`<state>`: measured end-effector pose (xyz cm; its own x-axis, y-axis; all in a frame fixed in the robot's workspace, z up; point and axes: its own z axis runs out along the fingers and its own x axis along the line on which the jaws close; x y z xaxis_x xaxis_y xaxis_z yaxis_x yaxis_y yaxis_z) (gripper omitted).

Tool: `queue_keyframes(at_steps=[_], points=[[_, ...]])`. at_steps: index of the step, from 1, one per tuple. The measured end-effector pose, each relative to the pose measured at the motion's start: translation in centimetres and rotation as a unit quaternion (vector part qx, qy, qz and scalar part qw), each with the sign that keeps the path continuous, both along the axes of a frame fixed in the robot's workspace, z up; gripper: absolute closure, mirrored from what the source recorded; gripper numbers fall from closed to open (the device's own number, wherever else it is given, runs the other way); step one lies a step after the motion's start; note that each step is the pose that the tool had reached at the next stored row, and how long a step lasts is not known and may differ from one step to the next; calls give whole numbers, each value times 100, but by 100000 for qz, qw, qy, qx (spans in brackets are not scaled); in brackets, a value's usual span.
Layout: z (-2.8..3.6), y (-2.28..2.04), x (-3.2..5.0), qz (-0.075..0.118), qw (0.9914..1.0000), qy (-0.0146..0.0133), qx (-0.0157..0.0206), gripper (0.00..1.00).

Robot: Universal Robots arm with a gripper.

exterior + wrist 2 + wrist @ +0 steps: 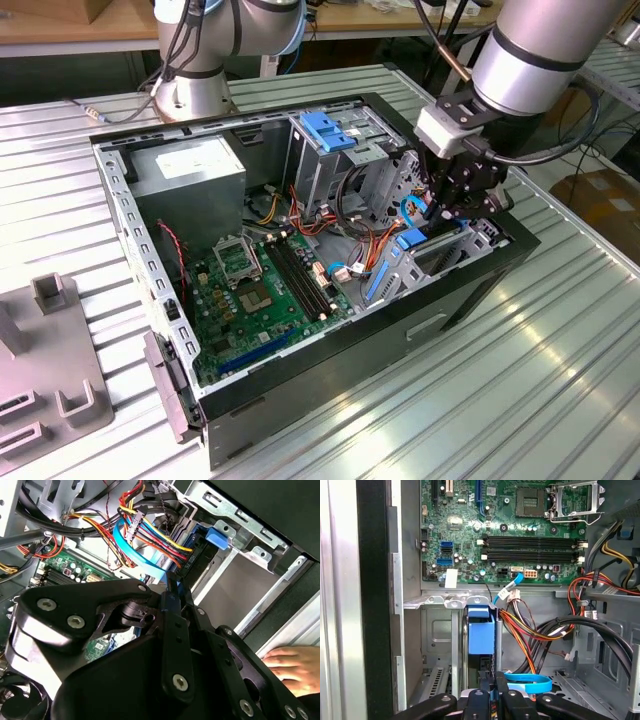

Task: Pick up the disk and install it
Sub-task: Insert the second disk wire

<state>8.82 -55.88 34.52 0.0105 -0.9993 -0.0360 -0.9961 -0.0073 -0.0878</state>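
Observation:
The disk (481, 630) stands on edge in the drive bay at the front of the open computer case (470, 285). Its blue carrier frame faces the first wrist view, with a dark metal side beside it. In the second wrist view the disk's blue end tab (216, 536) sits at the bay's top rim. My gripper (447, 208) reaches down into the case over that bay. Its black fingers are pressed together on the near blue edge of the disk, in both wrist views (495, 692) (172, 584).
Red, yellow and orange power wires (530, 630) and a blue flat cable (135, 545) run right beside the bay. The green motherboard (265, 290) lies beyond. A bare blue bracket (330, 130) sits on the upper cage. A person's hand (292, 662) rests by the case's outer side.

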Motion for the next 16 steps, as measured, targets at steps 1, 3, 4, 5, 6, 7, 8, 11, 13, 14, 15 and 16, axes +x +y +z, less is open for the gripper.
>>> queue_keyframes(at_steps=[1, 3, 4, 5, 6, 7, 8, 11, 13, 14, 15, 16], points=[[-1, 0, 0, -5, 100000, 1, 126, 84], [-5, 0, 0, 0, 100000, 1, 269, 84], [-12, 0, 0, -1, 99999, 0, 330, 84], [-34, -1, 0, -5, 99999, -1, 400, 84], [-48, -1, 0, -1, 99999, 1, 406, 84], [-52, -1, 0, 0, 99999, 2, 409, 84], [-52, -1, 0, -3, 99999, 2, 411, 84], [-56, -1, 0, 0, 99999, 1, 435, 84], [-58, -1, 0, -2, 99999, -6, 466, 83], [-50, -1, 1, 2, 99999, -5, 484, 83], [-25, -1, 0, -1, 99999, 0, 467, 76], [6, -1, 0, -1, 99999, 2, 437, 76]])
